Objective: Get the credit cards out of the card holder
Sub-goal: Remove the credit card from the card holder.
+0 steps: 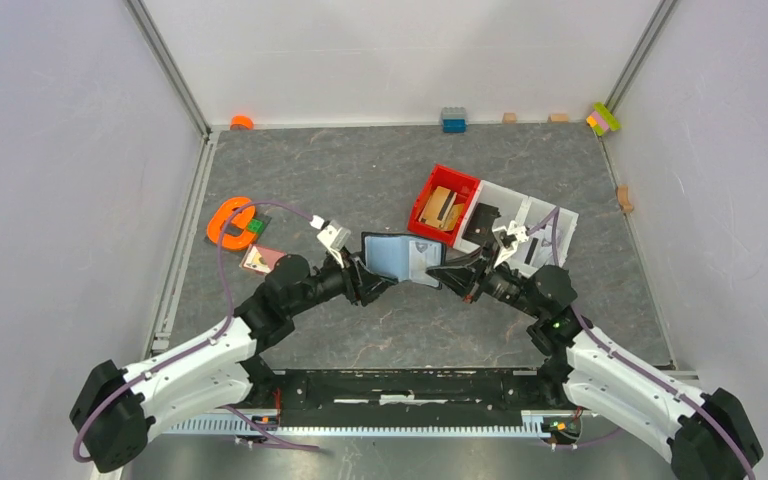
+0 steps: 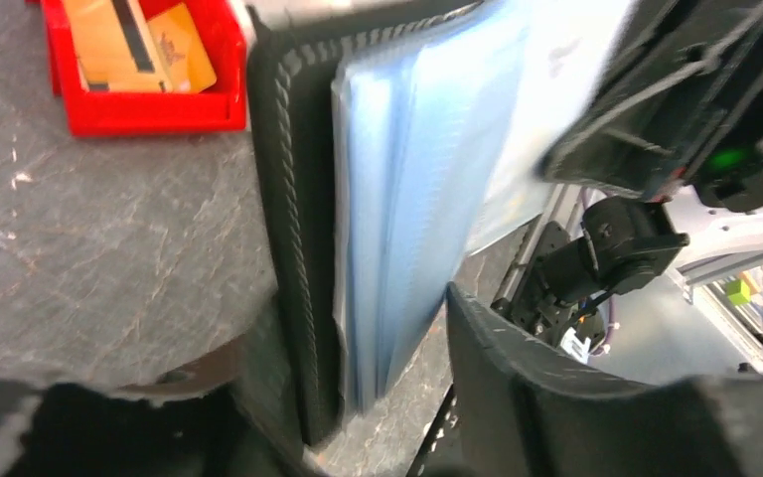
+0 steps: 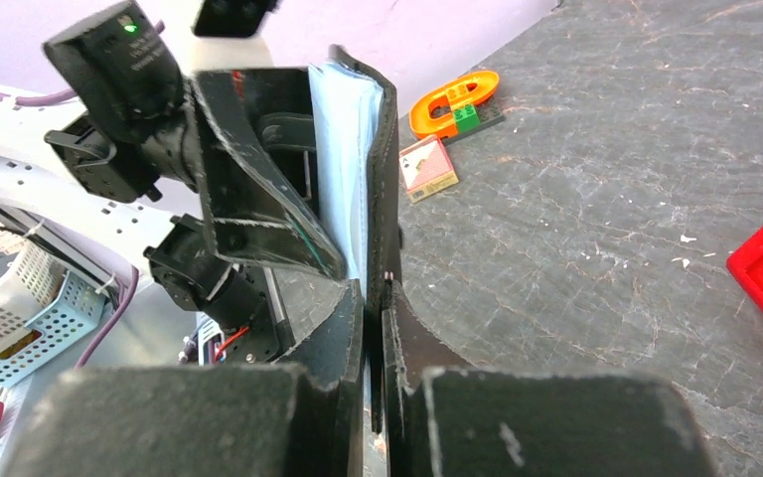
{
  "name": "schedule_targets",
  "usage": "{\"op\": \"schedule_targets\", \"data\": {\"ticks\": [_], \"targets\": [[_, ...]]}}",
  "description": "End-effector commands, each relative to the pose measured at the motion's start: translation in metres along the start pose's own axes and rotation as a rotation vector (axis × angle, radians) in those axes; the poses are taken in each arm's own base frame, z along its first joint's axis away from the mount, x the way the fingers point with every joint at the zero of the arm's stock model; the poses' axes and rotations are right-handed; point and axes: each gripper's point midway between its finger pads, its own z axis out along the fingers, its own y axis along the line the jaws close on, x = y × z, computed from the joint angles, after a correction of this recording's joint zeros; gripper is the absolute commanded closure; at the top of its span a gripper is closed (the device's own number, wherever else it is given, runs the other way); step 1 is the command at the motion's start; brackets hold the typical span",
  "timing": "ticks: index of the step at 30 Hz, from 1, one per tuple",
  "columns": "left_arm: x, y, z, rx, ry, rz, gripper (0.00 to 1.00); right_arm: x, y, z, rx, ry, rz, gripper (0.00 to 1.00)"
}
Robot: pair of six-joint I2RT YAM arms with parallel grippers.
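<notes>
Right tool (image 3: 374, 298) is clenched on the open card holder (image 1: 397, 255), raised over the table (image 1: 360, 180); left tool (image 1: 362, 278) straddles its other edge, grip I cannot tell; one pinkish box lies out at left, cards lie in the red bin, any others hidden inside the holder.

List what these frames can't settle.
- Card holder: whether cards are inside. Blue sleeves cover them in the blurred left wrist view; top view too small.
- Left gripper: whether it grips the sleeves. Left wrist view, contact blurred.
- White bin: contents. Top view, right arm overlaps it.
</notes>
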Motion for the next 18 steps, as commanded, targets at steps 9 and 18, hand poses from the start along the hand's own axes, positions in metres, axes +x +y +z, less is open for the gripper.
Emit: {"op": "schedule_targets", "data": {"ticks": [9,18], "targets": [[-0.034,-0.014,-0.008,0.045,-0.148,0.037,0.8,0.013,0.001,0.011,-0.064,0.041,0.033,0.95],[-0.036,0.002,-0.009,-0.049,-0.155,0.027,0.98,0.015,0.004,0.01,-0.084,0.05,0.021,0.55]]}}
